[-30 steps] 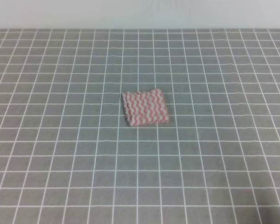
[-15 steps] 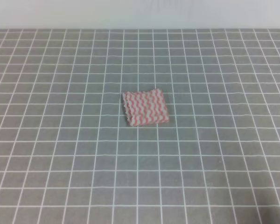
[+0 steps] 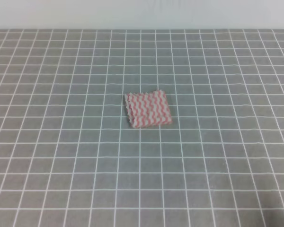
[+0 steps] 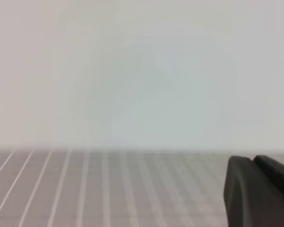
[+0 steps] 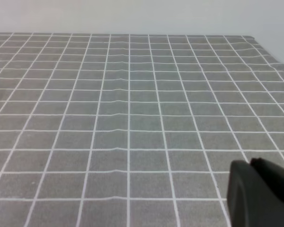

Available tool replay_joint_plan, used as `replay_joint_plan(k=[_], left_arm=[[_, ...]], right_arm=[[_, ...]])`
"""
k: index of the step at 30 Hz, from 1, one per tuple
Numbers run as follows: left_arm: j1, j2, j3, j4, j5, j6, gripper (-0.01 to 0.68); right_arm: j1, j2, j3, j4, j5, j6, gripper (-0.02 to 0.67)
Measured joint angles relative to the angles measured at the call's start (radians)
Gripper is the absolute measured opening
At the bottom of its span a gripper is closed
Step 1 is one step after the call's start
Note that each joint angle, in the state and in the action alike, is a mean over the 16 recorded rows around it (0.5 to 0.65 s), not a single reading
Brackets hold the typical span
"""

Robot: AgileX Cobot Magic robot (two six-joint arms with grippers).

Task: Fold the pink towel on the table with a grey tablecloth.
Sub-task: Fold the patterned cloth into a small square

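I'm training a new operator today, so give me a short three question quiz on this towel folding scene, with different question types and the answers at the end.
1. True or false: in the exterior high view, a pincer is touching the pink towel.
2. Multiple choice: what lies on the grey tablecloth besides the towel in that view? A) a folded blue cloth B) nothing else visible C) a plate
3. Short answer: how much of the right pincer shows in the right wrist view, and where?

Key
1. False. No arm or pincer appears there; the towel lies alone, flat, near the middle.
2. B
3. Only a dark part in the lower right corner, so open or shut cannot be told.
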Motion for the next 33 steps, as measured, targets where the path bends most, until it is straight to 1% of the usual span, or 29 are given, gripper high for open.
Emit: replay_joint_plan(k=[2,5,8,11,19,33], left_arm=[[0.048,-0.015,0.067,-0.017,-0.043,0.000,0.000],[0.105,-0.028,0.148,-0.037,-0.050,0.000,0.000],[0.144,-0.034,0.207,-0.043,-0.028,0.000,0.000],[0.168,-0.035,0.246,-0.048,0.001,0.000,0.000],[0.184,-0.035,0.295,-0.057,0.048,0.001,0.000],[0.184,-0.050,0.297,-0.060,0.071,0.002,0.000]], right_arm=[[0.000,0.000,0.000,0.000,0.000,0.000,-0.016],[0.000,0.000,0.000,0.000,-0.001,0.000,-0.016],[0.000,0.000,0.000,0.000,-0.002,0.000,-0.016],[0.000,0.000,0.000,0.000,-0.003,0.000,-0.016],[0.000,0.000,0.000,0.000,-0.004,0.000,-0.016],[0.000,-0.001,-0.002,0.000,-0.003,0.000,-0.016]])
